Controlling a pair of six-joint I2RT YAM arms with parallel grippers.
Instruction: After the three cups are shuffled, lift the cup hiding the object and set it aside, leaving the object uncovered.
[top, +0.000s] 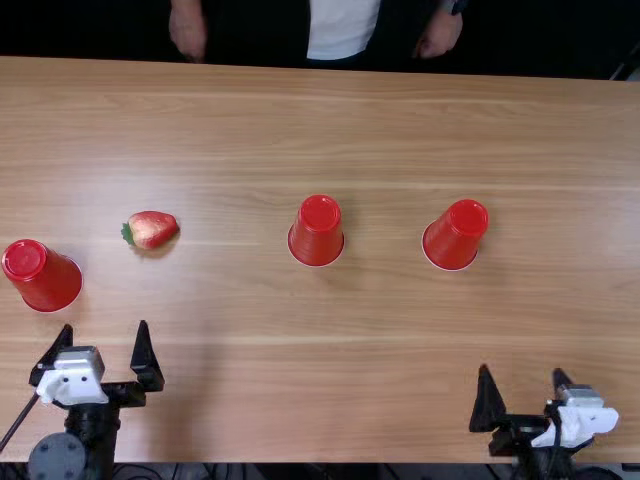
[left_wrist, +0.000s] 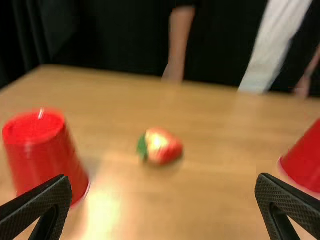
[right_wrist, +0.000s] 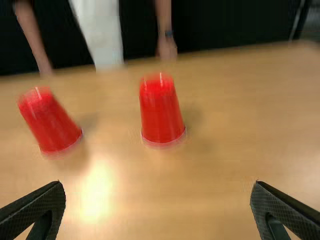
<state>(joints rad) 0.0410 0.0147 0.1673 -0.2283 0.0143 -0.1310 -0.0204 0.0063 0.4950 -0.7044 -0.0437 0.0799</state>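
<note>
Beside leftmost cup (top: 40, 275) — seemingly a strawberry (top: 151, 229)

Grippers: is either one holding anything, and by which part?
Nothing is held. The left gripper and the right gripper are both open and empty.

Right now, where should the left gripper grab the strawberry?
Probably across the red middle of the strawberry, the left gripper coming down from above. It lies on its side, leaves toward the leftmost cup, so its plump flanks are free to pinch.
</note>
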